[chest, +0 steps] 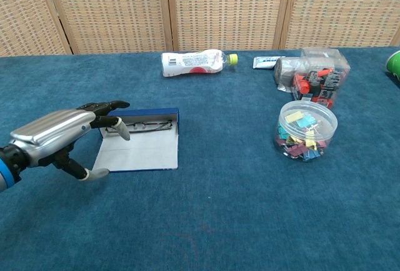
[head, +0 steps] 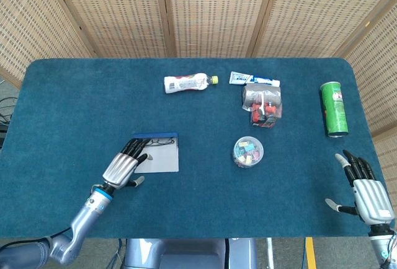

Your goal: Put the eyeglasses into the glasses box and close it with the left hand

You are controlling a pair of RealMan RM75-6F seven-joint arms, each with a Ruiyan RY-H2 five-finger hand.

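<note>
The blue glasses box [head: 157, 152] [chest: 140, 140] lies open on the table, its grey lid flat toward the front edge. Thin-framed eyeglasses [head: 160, 141] [chest: 139, 125] rest in the far tray of the box. My left hand [head: 126, 165] [chest: 61, 135] hovers at the box's front left corner, fingers spread, holding nothing; its fingertips overlap the box's left edge. Near the table's front right corner my right hand [head: 365, 191] stays open and empty, seen only in the head view.
A plastic bottle [head: 187, 83] [chest: 194, 62] and a toothpaste tube [head: 253, 79] lie at the back. A clear pack of red parts [head: 263, 105] [chest: 315, 76] and a round tub of coloured clips [head: 248, 152] [chest: 305, 130] sit right of the box. A green can [head: 334, 109] lies far right.
</note>
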